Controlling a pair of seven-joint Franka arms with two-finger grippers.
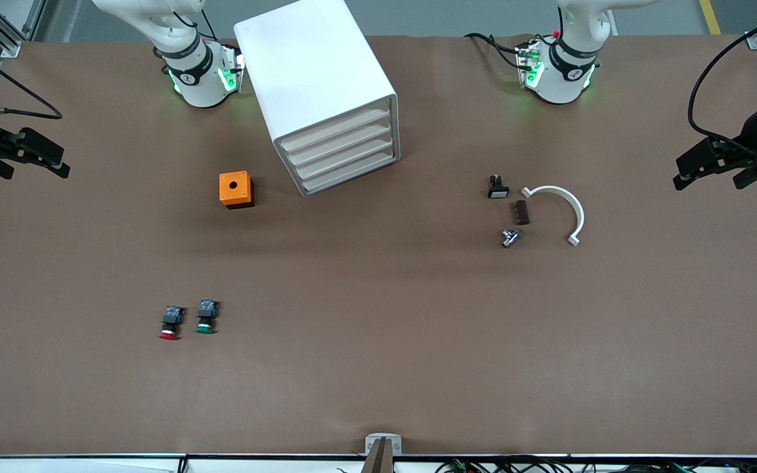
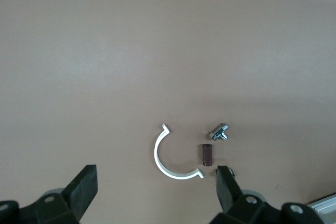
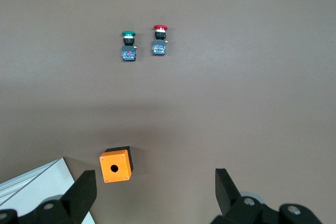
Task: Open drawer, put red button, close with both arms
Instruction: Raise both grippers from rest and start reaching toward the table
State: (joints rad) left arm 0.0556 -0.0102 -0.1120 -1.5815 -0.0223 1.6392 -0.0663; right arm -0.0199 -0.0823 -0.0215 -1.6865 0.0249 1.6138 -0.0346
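A matte brown tabletop (image 1: 378,341) fills the scene under even light; grey floor (image 1: 451,16) shows along its top edge

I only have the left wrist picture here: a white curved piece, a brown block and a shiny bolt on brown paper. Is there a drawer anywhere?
Observer: Yes. A large white boxy cabinet stands between the two arm bases, all four beige-fronted drawers shut.
Operator: And the red button?
Observer: The tiny red-capped push-button lies toward the right arm's end, nearer the front camera than a small orange box with a round hole.
Operator: Anything beside it?
Observer: A green-capped twin, close by but apart.
Operator: What is the other gripper doing?
Observer: The right gripper waits open at the table's edge; the left gripper likewise, open.
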